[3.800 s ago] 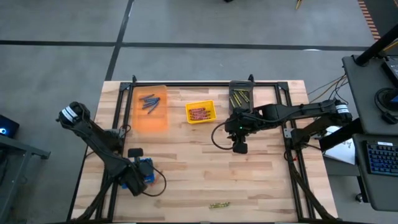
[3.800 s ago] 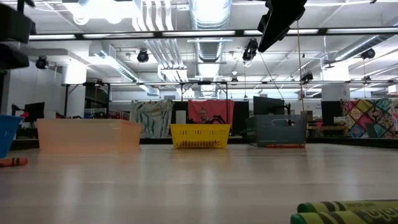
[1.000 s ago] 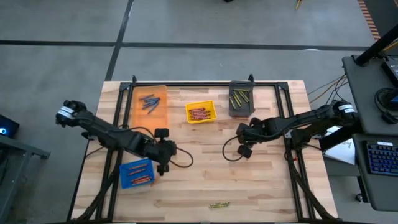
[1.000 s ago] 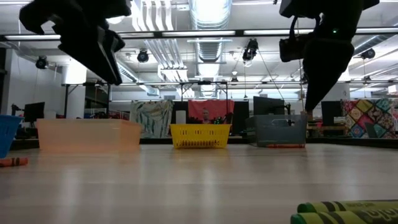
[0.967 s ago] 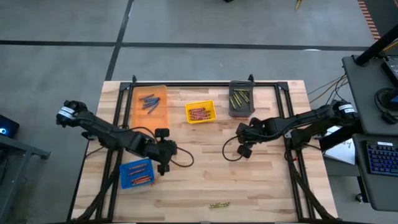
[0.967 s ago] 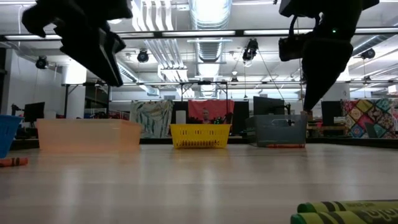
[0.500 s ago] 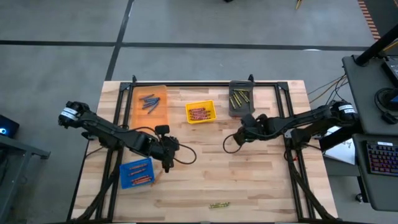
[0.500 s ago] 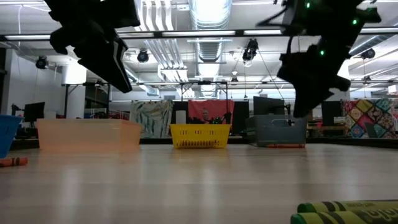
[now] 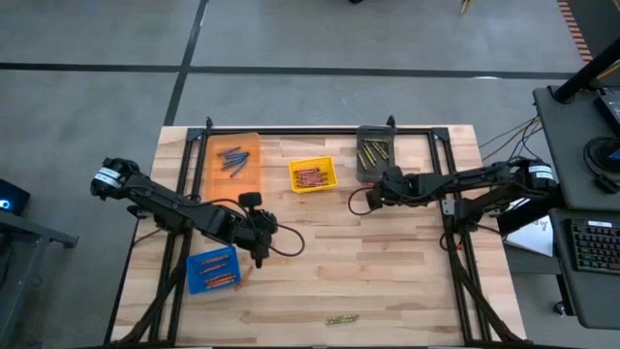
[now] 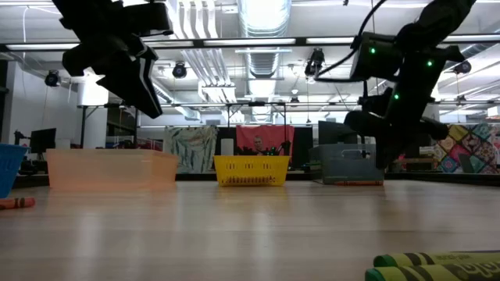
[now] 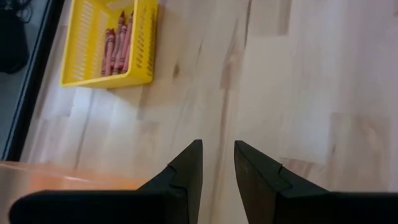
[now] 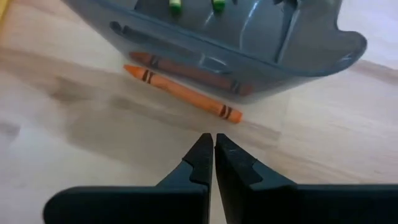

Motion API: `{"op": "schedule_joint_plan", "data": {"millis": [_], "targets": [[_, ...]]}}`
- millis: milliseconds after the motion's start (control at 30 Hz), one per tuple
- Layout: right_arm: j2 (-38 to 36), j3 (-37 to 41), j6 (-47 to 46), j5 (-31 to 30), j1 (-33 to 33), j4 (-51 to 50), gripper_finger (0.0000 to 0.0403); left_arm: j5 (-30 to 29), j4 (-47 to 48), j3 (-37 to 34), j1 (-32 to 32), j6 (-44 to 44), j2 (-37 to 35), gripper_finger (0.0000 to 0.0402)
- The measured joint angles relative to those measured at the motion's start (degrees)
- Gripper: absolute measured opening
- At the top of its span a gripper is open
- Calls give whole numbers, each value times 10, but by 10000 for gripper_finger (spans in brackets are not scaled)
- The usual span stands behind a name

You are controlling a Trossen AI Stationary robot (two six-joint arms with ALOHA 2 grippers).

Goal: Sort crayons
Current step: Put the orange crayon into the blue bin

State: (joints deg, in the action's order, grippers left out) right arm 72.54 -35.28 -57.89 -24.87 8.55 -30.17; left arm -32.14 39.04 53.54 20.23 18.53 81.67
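Observation:
My right gripper (image 12: 214, 142) is shut and empty, hovering just above the table by the grey bin's (image 9: 375, 152) near side. An orange crayon (image 12: 183, 93) lies flat on the wood against that bin's wall, just ahead of the fingertips. Green crayons (image 12: 177, 5) lie inside the bin. My left gripper (image 11: 217, 152) is open with nothing between its fingers. It hangs above bare wood at the table's middle left (image 9: 260, 254), beside the blue bin (image 9: 213, 269). Red crayons (image 11: 115, 40) fill the yellow bin (image 9: 312, 175).
An orange bin (image 9: 235, 167) with blue crayons stands at the far left. Two olive crayons (image 9: 341, 319) lie near the front edge, close to the low camera (image 10: 437, 264). One orange crayon (image 10: 16, 203) lies by the blue bin. Bare wood lies between the arms.
My right gripper has gone toward the table's far edge and down, rolling as it went, and now hangs close by the grey bin. My left arm has risen and moved right, clear of the blue bin.

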Motion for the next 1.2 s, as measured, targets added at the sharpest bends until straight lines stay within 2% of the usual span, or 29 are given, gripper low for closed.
{"op": "schedule_joint_plan", "data": {"millis": [467,767,1033,1200], "targets": [[1,73,-6,-50,10,148,9,-19,24,0,0,0,-1,75],[8,74,0,-68,18,151,9,-35,24,0,0,0,-2,75],[62,74,-1,-72,19,168,9,-35,23,0,0,0,-2,75],[68,74,-1,-44,20,173,9,-35,23,0,0,0,-2,75]]}}
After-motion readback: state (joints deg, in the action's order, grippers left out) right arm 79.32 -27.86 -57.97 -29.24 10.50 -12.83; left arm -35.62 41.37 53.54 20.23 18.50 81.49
